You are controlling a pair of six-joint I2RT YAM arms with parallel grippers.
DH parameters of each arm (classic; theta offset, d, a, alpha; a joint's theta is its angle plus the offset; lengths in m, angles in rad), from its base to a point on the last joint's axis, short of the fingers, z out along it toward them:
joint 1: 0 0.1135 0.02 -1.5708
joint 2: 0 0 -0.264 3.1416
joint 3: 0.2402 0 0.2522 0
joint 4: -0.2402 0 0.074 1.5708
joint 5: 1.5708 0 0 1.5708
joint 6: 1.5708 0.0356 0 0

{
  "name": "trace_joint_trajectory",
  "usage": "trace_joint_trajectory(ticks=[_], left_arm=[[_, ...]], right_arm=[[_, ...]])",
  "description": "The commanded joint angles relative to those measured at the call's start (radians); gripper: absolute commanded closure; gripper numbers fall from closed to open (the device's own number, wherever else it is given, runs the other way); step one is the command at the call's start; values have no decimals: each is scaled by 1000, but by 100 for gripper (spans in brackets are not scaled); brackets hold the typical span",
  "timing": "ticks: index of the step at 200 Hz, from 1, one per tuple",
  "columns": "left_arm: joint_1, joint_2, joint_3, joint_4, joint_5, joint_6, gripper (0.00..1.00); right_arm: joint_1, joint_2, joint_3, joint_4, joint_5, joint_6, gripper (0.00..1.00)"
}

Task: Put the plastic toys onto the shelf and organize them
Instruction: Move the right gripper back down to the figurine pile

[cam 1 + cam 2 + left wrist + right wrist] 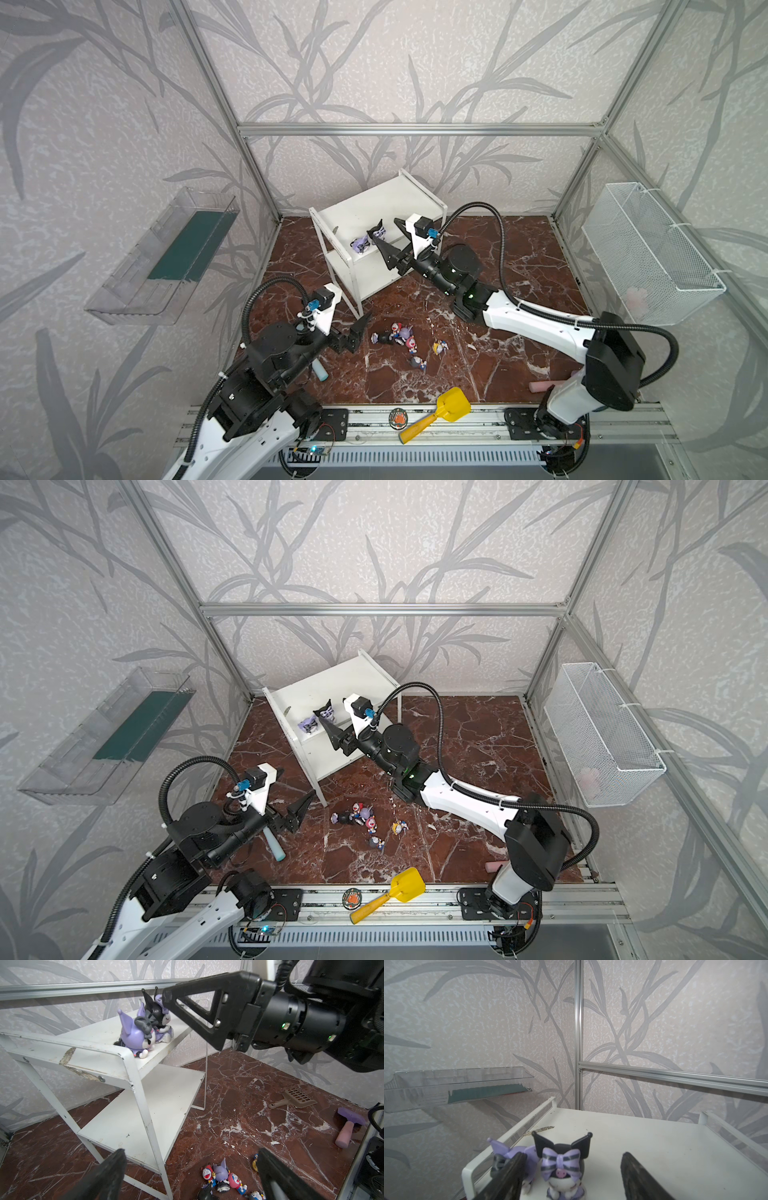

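The white two-tier shelf stands at the back middle. Two plastic toys are on its top board. A purple one sits by the edge. A black-eared one with a striped bow stands upright. My right gripper is open around the upright toy, and neither finger touches it. Several more toys lie on the floor. My left gripper hangs open and empty beside them, by the shelf's front leg.
A yellow scoop and a round badge lie on the front rail. A teal cylinder is under the left arm, a pink one by the right base. Clear tray on the left wall, wire basket on the right.
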Motion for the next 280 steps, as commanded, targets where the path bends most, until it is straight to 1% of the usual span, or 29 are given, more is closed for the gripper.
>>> trace_joint_trajectory(ticks=[1,37,58,72,88,106,127,144,169,202,222,245,260,280], left_arm=[[7,0,-7,22,26,-6,1],[12,0,-11,23,44,-4,1],[16,2,-11,23,50,-4,1],[19,3,-12,23,56,-4,1],[19,7,-13,19,61,-6,1],[22,13,-12,17,69,-9,1],[22,19,-12,10,79,-10,1],[23,22,-12,7,80,-11,1],[25,19,-13,4,86,-14,1],[24,15,-18,-2,92,-15,1],[24,11,-18,-3,91,-15,1],[26,11,-20,-5,93,-12,1],[26,11,-20,-6,93,-8,1],[26,11,-20,-7,93,-5,1]], right_arm=[[4,-146,-56,-3,31,-33,19],[5,-379,-206,-238,40,-63,15],[8,-509,-310,-365,60,-42,15],[10,-583,-397,-409,39,-15,15],[13,-636,-489,-450,1,18,15],[20,-647,-551,-504,-50,69,16],[54,-602,-590,-532,-58,128,20],[86,-530,-594,-539,-47,162,24],[101,-393,-569,-545,-54,217,35],[108,-182,-464,-632,-66,285,49],[109,-81,-443,-587,-79,319,53],[105,3,-417,-549,-65,354,57],[90,42,-390,-573,-60,381,60],[59,72,-387,-551,-89,420,62]])
